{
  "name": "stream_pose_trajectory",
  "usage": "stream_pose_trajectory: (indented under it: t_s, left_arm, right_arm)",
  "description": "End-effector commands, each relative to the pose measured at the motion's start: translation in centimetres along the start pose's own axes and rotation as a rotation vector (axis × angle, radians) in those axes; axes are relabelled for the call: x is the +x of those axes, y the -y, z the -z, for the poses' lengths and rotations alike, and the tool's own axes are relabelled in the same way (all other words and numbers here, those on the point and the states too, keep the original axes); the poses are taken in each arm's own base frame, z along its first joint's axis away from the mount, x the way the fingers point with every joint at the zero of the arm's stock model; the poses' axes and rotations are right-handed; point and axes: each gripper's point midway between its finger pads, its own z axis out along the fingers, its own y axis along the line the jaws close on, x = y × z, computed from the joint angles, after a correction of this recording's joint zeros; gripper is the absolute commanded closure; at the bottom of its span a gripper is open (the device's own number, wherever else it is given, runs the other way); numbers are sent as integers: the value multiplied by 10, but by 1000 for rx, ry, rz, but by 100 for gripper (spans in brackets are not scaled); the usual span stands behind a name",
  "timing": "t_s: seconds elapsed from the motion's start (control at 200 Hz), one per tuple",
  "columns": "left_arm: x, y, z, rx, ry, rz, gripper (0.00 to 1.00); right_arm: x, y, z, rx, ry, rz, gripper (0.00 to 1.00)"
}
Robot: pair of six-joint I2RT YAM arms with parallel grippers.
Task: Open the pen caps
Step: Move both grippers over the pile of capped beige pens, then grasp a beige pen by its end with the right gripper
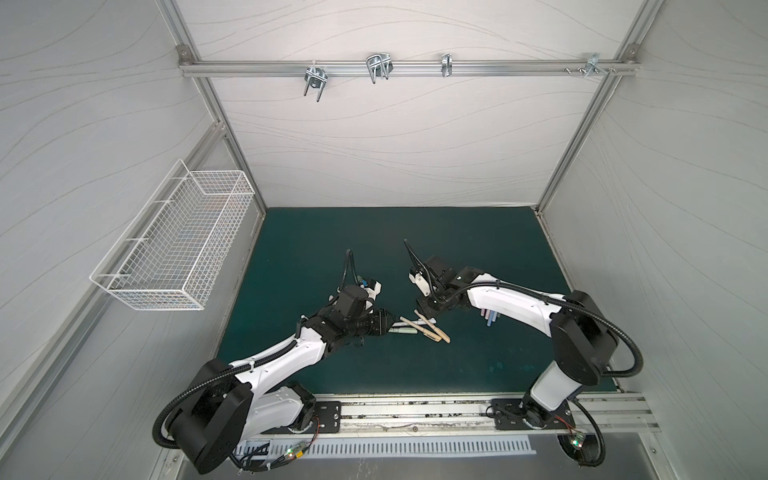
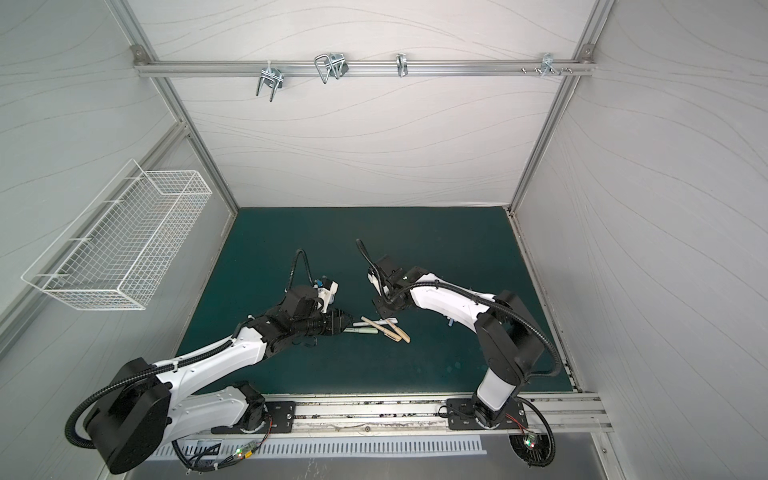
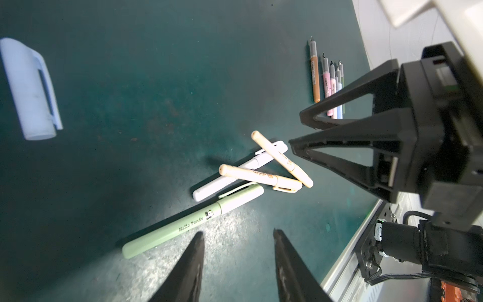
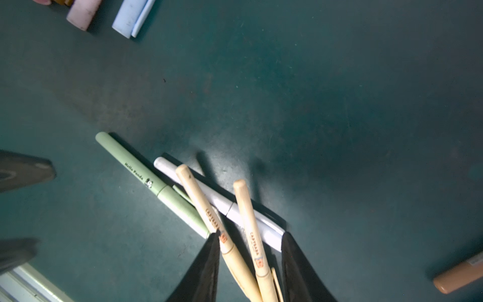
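Pens [image 3: 261, 177] lie on a scuffed green mat [image 1: 332, 232] between grey walls [image 1: 395, 145].

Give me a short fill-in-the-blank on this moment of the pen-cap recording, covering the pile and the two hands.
1. The green pen is printed "Hello ____".
2. The middle pile holds ____ capped pens.
3. Both tan pens lie across the ____ pen.
4. The left hand and the right hand are both ____, with nothing held.

Missing words: Panda; four; white; open.
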Motion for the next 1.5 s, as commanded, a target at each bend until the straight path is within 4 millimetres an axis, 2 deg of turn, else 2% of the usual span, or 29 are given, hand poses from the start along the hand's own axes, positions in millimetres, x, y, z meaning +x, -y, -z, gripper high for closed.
stream_pose_trajectory:
  t_s: [0.0,0.25,0.79,0.93,1.27,1.37,1.495]
  left_arm:
    - [-19,11,4,10,46,-32,56]
    - [-19,12,7,10,52,-35,56]
    - [-20,11,9,5,60,-38,56]
    - [-20,11,9,1,58,-37,56]
    - [-21,11,10,2,65,-40,56]
    - [-24,12,11,6,81,-44,56]
    - [-31,20,14,36,108,-32,56]
  right_arm:
    - [5,-1,-8,7,-55,22,59]
    - [12,1,-28,23,-118,42,59]
    - [15,-4,-42,42,-157,94,66]
    - [17,-3,-44,53,-164,105,71]
    - [9,3,-36,100,-122,126,85]
    - [2,6,-23,121,-84,127,90]
    - [-8,10,2,149,-18,120,94]
